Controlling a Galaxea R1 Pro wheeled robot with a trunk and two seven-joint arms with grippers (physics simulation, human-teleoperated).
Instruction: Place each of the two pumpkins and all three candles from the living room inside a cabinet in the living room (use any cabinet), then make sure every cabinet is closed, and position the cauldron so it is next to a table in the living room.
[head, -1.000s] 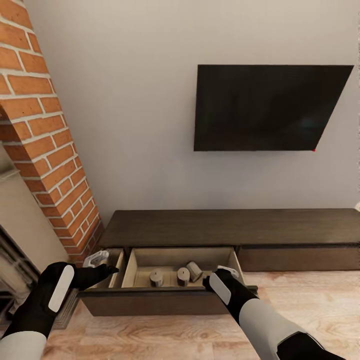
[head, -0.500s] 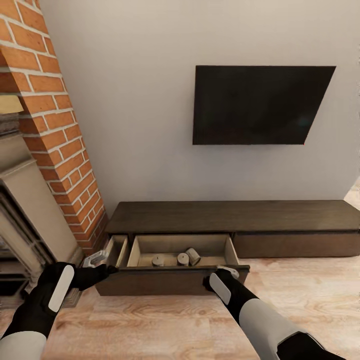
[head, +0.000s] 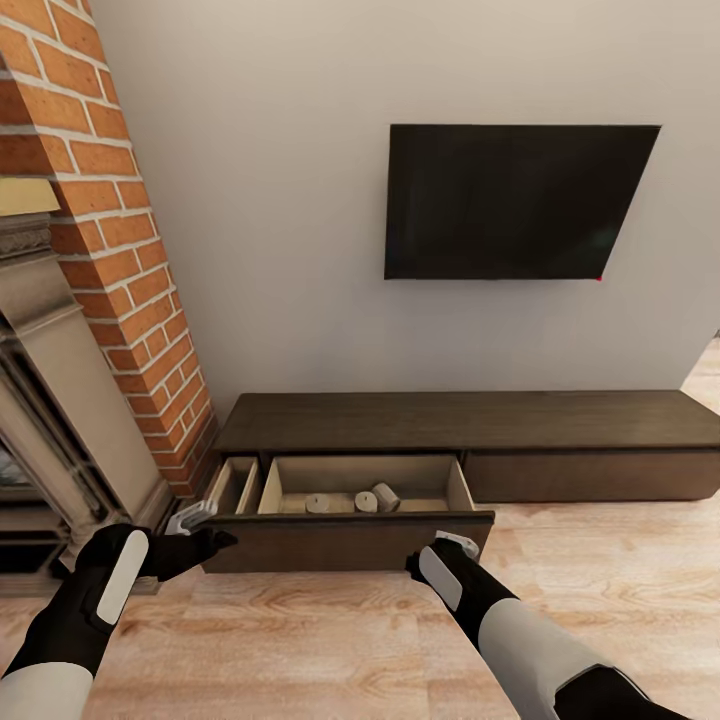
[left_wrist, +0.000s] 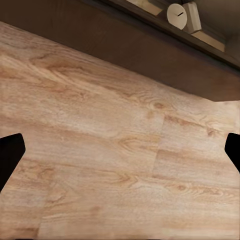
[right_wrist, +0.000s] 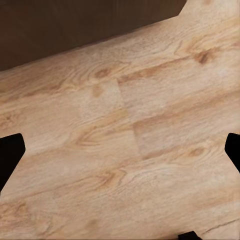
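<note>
Gaping cabinet (head: 470, 425) drawer (head: 350, 530) holding candles (head: 366, 501)

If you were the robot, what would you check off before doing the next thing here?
1. All three candles in the drawer: ok, three pale cylinders lie inside.
2. Pumpkins in the cabinet: cannot tell, no orange shows in the open drawer.
3. Every drawer shut: not ok, the wide drawer with the narrow compartment at its left stands pulled out.
4. Left gripper free: ok, its fingers are spread over bare floor.
5. Right gripper free: ok, open and empty, off the drawer front.
6. Path to the drawer front: ok, only floor between.
</note>
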